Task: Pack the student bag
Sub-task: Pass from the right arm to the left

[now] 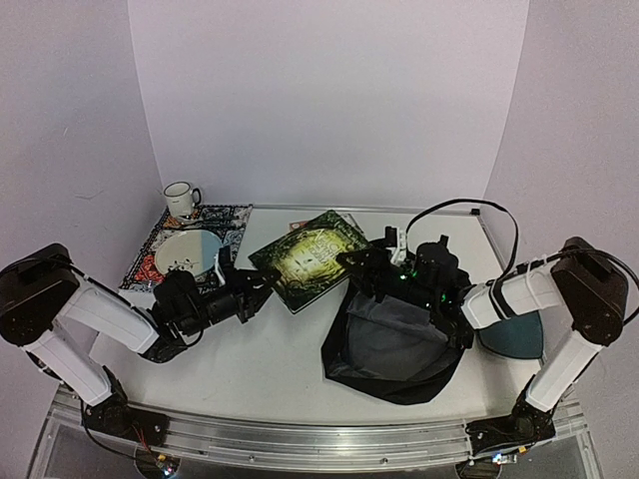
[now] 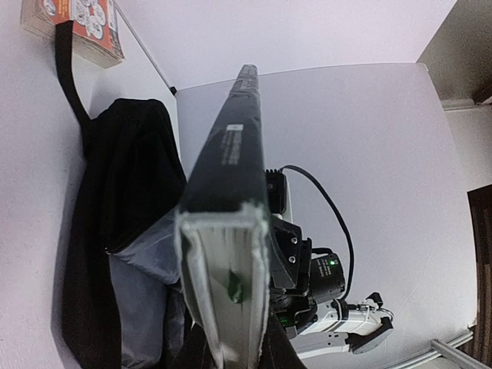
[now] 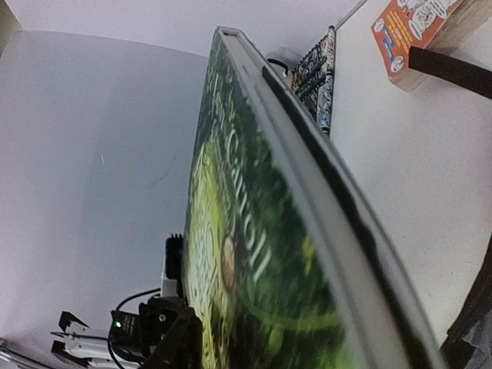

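Over the counter's [image 1: 270, 384] middle: book poised for packing.
Nearest, the student bag [image 1: 391, 351] slumps open, grey lining showing. Just behind it, the left hand [image 1: 247, 286] pinches a corner of the tilted green book [image 1: 310, 257]; the right hand [image 1: 383, 262] meets the opposite side, grip unclear. Next, I judge: swing the book over the mouth, slide it in edge-first. Farthest stands a mug [image 1: 182, 198].

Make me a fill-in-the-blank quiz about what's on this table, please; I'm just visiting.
1. The big book's cover is mostly ____.
2. The student bag lies open, showing a ____ lining.
3. The white mug stands off to the ____ of the book.

Missing words: green; grey; left.
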